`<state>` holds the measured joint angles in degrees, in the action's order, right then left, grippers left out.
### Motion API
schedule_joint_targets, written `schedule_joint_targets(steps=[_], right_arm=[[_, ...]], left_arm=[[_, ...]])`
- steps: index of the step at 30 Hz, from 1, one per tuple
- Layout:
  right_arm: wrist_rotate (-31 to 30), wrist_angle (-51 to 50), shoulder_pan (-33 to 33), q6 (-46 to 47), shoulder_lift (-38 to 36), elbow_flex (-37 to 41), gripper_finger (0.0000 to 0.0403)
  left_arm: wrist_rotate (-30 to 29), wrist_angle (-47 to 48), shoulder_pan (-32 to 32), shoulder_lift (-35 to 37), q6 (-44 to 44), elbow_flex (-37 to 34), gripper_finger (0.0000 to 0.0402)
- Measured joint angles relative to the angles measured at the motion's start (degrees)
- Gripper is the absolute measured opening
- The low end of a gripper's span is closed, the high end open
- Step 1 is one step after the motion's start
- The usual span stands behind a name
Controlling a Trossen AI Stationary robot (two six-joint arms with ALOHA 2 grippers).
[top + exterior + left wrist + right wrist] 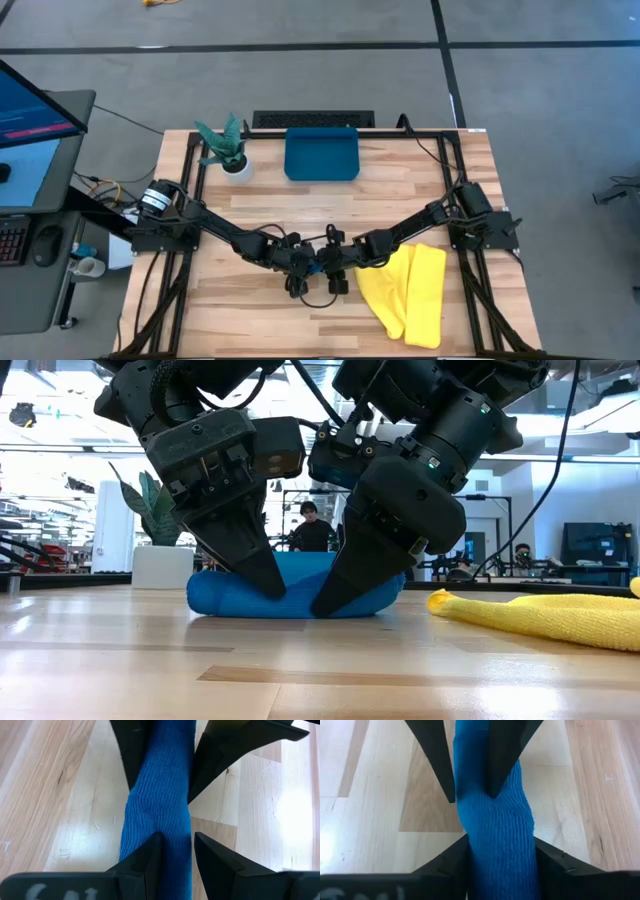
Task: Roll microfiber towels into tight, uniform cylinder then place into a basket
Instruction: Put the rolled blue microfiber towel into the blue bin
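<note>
The blue microfiber towel is rolled into a cylinder. It lies on its side on the wooden table, running left to right, near the table's middle front. My left gripper comes at it from the left and my right gripper from the right. The two sets of fingertips stand close together over the roll's middle, and both grippers are still part open around it. The yellow towel lies loosely folded and flat on the table at the right front. The teal basket stands at the far middle. My left gripper has the blue roll left of its middle between its two fingers. One finger sits on each side of the cloth. The fingers slant down from the table's left, along the roll, which rests on the table. My right gripper has the roll right of its middle between its two fingers, one on each long side. The fingers slant down from the table's right, along the roll. The roll lies on the table and bulges a little between the two grippers.
A small white pot with a green plant stands left of the basket at the far left. Bare wood lies in front of and behind the grippers. In the low view, people sit at desks in the room beyond the table.
</note>
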<state>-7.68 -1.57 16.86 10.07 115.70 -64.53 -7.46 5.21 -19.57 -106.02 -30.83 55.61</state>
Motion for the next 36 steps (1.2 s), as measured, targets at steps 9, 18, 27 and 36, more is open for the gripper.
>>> schedule_joint_targets(steps=[9, 18, 27, 36], right_arm=[[3.47, 0.16, -0.61, 0.08, -0.22, 0.00, 0.0067], [3.38, -0.56, -0.57, 0.08, -0.24, -0.13, 0.0047], [3.38, -1.18, -0.55, 0.06, -0.27, -0.15, 0.0047], [3.37, -1.67, -0.52, 0.03, -0.41, -0.11, 0.0047]], left_arm=[[-0.81, -0.08, -0.05, 0.00, 1.23, 0.00, 0.0111], [-1.72, 2.38, -1.83, 2.10, 2.77, -0.09, 0.0111], [-3.10, 19.29, -5.67, 8.60, -5.03, -0.25, 0.0096], [-4.59, 21.30, -9.49, 14.15, -15.24, -7.60, 0.0065]])
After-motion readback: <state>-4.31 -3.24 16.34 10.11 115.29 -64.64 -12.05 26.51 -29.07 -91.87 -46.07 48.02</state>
